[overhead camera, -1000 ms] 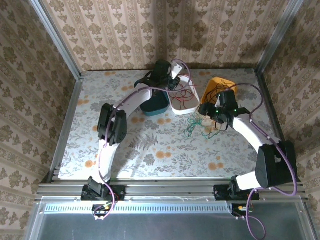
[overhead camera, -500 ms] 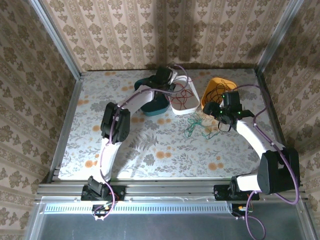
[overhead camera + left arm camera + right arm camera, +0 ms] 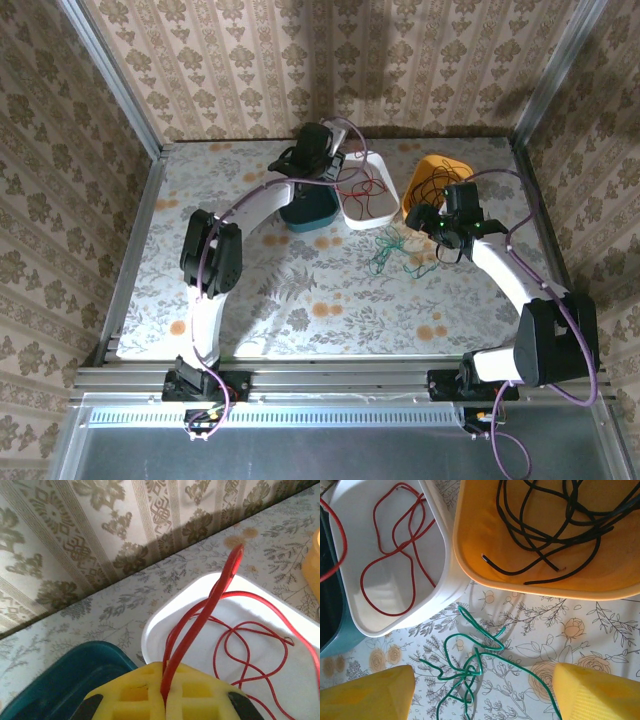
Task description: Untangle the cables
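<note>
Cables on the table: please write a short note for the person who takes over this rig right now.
Left gripper: shut on the red cable, holding a loop of it up above the white tub; the rest of it lies inside.
Right gripper: open, holding nothing, above the green cable.
Done: the black cable lies alone in the orange tub; red is apart from the others.
Left: release the red cable into the white tub; the green one lies knotted on the table, probably meant for the teal tub.
</note>
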`<action>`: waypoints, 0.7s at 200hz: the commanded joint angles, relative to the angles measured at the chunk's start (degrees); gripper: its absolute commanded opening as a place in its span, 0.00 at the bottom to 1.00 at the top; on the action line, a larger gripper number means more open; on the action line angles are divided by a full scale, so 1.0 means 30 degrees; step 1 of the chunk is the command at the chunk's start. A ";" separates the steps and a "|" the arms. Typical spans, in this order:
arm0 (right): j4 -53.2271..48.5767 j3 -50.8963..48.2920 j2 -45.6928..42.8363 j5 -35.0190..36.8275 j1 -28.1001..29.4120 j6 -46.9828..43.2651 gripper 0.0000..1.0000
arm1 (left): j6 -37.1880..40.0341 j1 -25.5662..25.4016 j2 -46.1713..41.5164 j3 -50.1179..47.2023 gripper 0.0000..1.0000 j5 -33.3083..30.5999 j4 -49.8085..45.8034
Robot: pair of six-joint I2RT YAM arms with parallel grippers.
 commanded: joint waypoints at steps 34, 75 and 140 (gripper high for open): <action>-0.0415 -0.0218 0.0127 -0.0090 -0.0112 0.0295 0.75 | 0.1425 -0.0824 0.0476 0.1494 0.00 -0.2203 -0.3236; -0.0276 -0.0133 0.0302 -0.0215 -0.0112 0.0392 0.75 | 0.0939 -0.0915 0.1626 0.3309 0.00 -0.1891 -0.5474; -0.0661 -0.0161 -0.0041 -0.0245 -0.0139 0.0321 0.75 | -0.0496 -0.0942 0.5916 0.8750 0.00 -0.0976 -0.8521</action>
